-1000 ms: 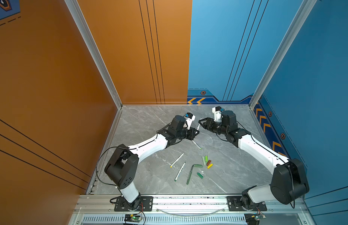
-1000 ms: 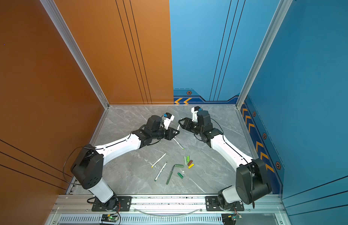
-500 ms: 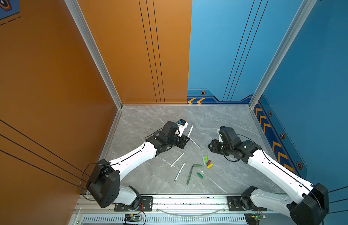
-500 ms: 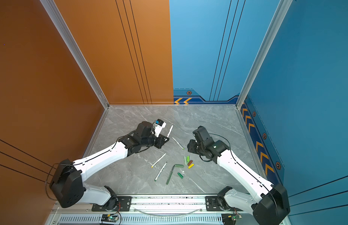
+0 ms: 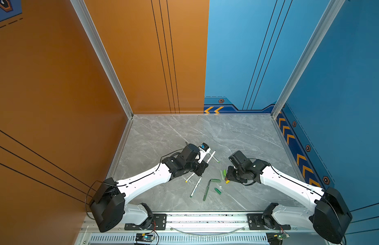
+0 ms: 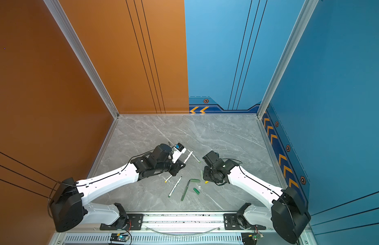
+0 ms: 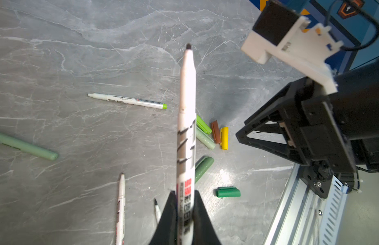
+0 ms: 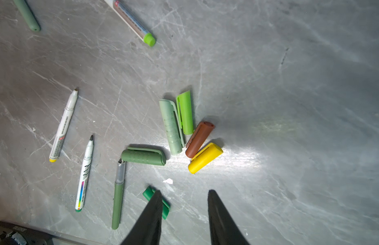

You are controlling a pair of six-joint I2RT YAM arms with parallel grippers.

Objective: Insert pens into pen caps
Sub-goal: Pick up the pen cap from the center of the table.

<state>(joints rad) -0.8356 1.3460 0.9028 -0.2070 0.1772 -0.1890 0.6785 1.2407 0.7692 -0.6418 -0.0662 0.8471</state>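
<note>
pen caps (image 8: 199, 139) now lie close under the right claw (image 8: 184, 192), newly lowered.

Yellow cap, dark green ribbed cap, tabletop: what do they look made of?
Yellow cap: probably moulded plastic, smooth semi-gloss, even colour, soft sheen.
Dark green ribbed cap: plastic too, matte, dimpled surface, no glare.
Tabletop: polished marble-look stone or laminate, which one unclear; white veins, bright reflection.

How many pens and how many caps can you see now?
Pens: 6: held white pen, light-green-ended pen, sage pen, yellow-ended pen, green-ended pen, dark green pen.
Caps: 6: pale green cap, bright green cap, brown cap, yellow cap, olive-green cap, dark green cap.
Total: 12.
</note>
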